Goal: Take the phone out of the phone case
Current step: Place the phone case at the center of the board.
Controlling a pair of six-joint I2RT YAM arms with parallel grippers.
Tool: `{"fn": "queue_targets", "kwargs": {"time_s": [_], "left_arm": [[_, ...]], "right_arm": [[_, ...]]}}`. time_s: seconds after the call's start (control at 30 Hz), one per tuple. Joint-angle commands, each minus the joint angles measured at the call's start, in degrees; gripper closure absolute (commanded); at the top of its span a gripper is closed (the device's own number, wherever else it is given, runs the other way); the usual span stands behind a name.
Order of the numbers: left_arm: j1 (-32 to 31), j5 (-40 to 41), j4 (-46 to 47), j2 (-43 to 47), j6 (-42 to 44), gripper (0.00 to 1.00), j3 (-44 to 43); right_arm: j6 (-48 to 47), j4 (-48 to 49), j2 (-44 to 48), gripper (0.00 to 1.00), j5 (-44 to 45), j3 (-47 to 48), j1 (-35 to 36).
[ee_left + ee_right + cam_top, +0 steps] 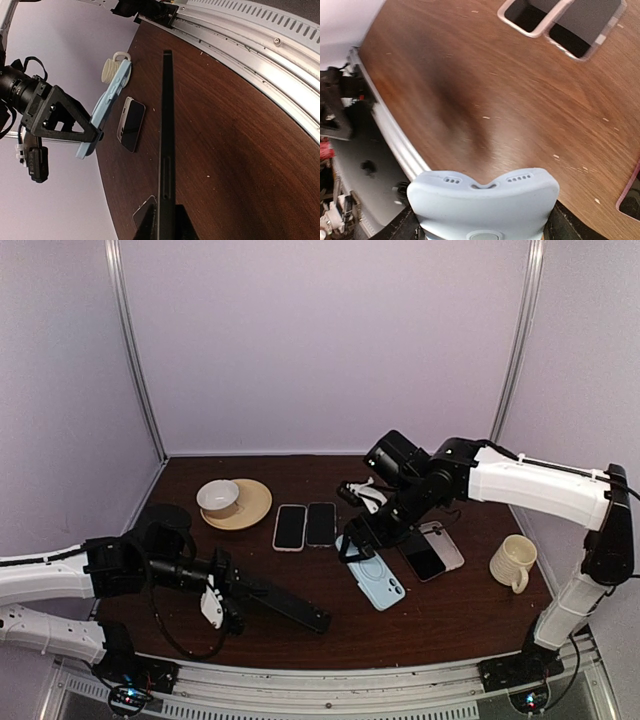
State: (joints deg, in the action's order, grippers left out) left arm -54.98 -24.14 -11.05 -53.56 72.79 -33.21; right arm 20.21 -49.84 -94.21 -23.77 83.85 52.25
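Observation:
A black phone [288, 604] sticks out of my left gripper [222, 602] well above the table near its front edge, and the gripper is shut on one end. In the left wrist view the phone [167, 140] shows edge-on, its end pinched in the left gripper [167, 222]. The light blue phone case [378, 578] is apart from the phone, at the table's middle right. My right gripper [362, 540] is shut across its width. The right wrist view shows the case [482, 197] bowed inward at its bottom edge between the black fingers [400, 230].
A tan plate [258, 508] bearing a white bowl [218, 497] sits at the back left. Two phones [289, 527] [321, 524] lie side by side in the middle. Another phone [425, 556] lies by the right arm, and a cream mug [513, 562] stands at the right.

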Motion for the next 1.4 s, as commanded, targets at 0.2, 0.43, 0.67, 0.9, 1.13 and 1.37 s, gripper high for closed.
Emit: {"fn": "queue_targets", "kwargs": {"time_s": [0.2, 0.43, 0.67, 0.9, 1.13, 1.37], "left_arm": [[-0.2, -0.3, 2.5, 0.1, 0.5, 1.0, -1.1], [-0.3, -0.2, 2.0, 0.3, 0.6, 1.0, -1.1], [-0.3, -0.2, 1.5, 0.2, 0.9, 1.0, -1.2], [-0.3, 0.0, 1.2, 0.1, 0.9, 1.0, -1.2], [-0.3, 0.1, 1.0, -0.4, 1.0, 1.0, -1.1], [-0.3, 0.3, 0.9, -0.8, 0.9, 1.0, -1.2]], "right_arm": [[1.4, -7.5, -4.8, 0.27, 18.5, 0.3, -3.6], [2.2, -6.1, -12.6, 0.27, 19.4, 3.9, -5.0], [2.4, -4.1, -19.2, 0.23, 19.4, 6.0, -5.7], [2.1, -2.5, -22.6, 0.2, 20.3, 6.3, -6.8], [0.9, -2.8, -23.4, 0.06, 22.3, 6.4, -7.2], [-4.0, -1.4, -17.8, 0.0, 21.6, 4.9, -7.1]]}}
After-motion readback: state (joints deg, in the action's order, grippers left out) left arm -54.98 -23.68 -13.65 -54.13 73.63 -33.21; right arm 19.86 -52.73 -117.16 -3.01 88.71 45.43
